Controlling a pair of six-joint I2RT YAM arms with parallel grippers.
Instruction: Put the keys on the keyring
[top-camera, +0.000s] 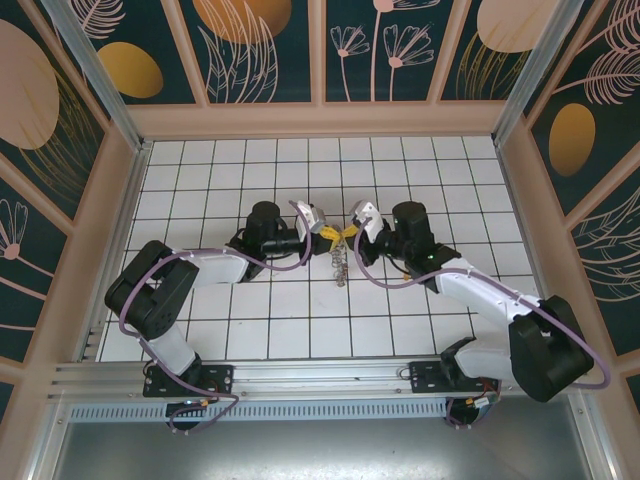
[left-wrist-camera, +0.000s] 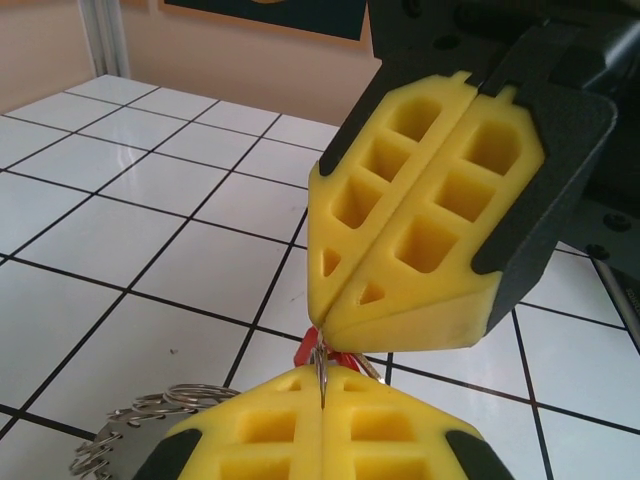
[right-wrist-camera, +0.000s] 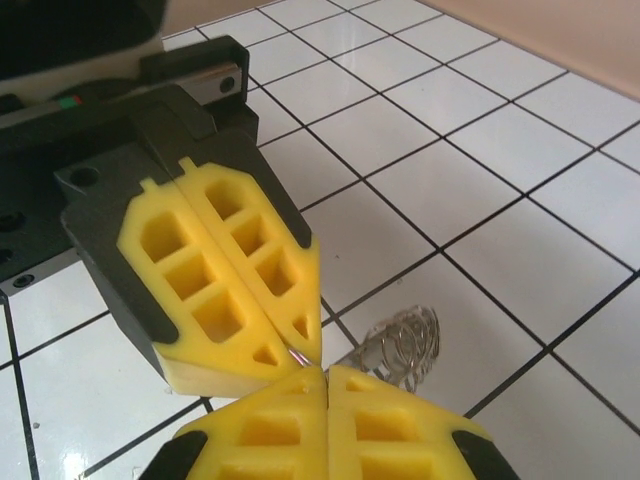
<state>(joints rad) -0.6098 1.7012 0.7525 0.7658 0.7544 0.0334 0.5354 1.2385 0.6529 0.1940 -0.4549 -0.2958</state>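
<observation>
The left gripper (left-wrist-camera: 322, 388) is pinching thin metal, probably the keys (left-wrist-camera: 308, 348). The right gripper (left-wrist-camera: 330, 315) is pressing clenched against it, mid-table. The keyring (left-wrist-camera: 140, 425) is dangling just below, so any slipping pinch is threatening to drop both.

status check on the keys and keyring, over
Left gripper jaws shut on keys, red heads showing. Right gripper jaws shut, tip to tip with it. Keyring hanging beside the tips. No obstruction seen.

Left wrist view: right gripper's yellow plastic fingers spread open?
No: the right gripper has its yellow fingers pressed together, no gap.
</observation>
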